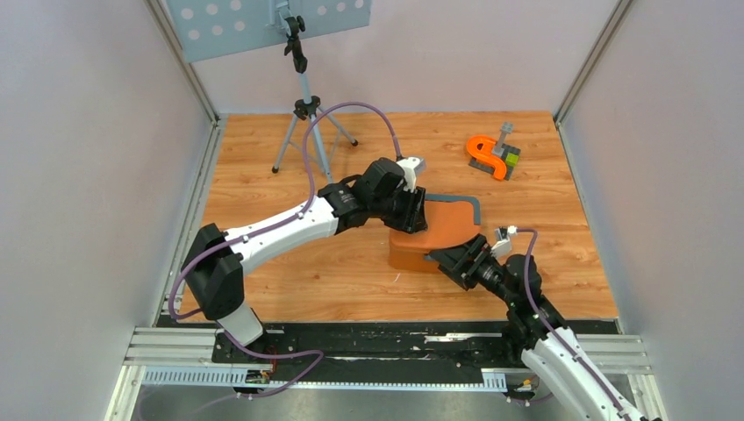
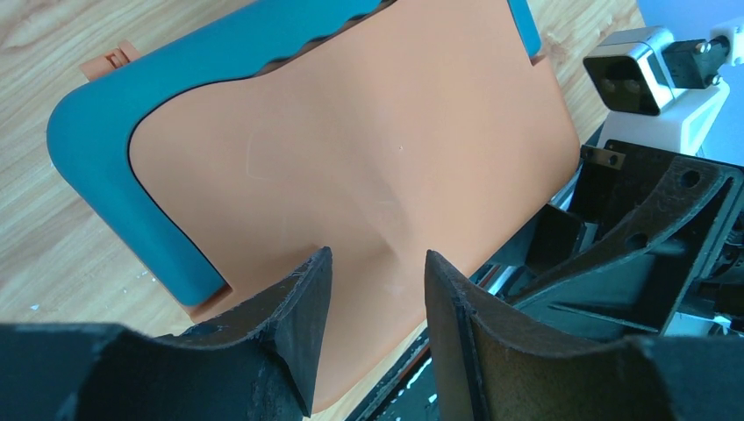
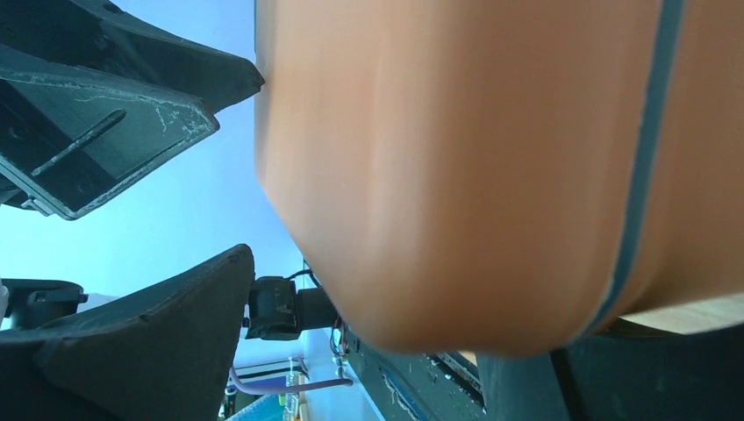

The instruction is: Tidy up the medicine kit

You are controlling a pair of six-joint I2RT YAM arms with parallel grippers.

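The medicine kit (image 1: 421, 246), an orange box, sits mid-table with its lid (image 2: 351, 149) down; a teal band (image 2: 96, 167) runs along the lid's far edge. My left gripper (image 1: 418, 213) hangs over the kit's left end. Its fingers (image 2: 303, 303) stand partly apart above the lid's near edge, and nothing is clasped between them. My right gripper (image 1: 454, 257) is at the kit's near right corner. It is open wide, with the orange kit wall (image 3: 491, 167) just past its fingertips (image 3: 224, 88) and nothing between them.
A small orange curved piece with a grey part (image 1: 490, 154) lies at the back right. A tripod (image 1: 307, 123) stands at the back left under a perforated board (image 1: 263, 22). Grey walls close in both sides. A metal rail (image 1: 351, 346) runs along the near edge.
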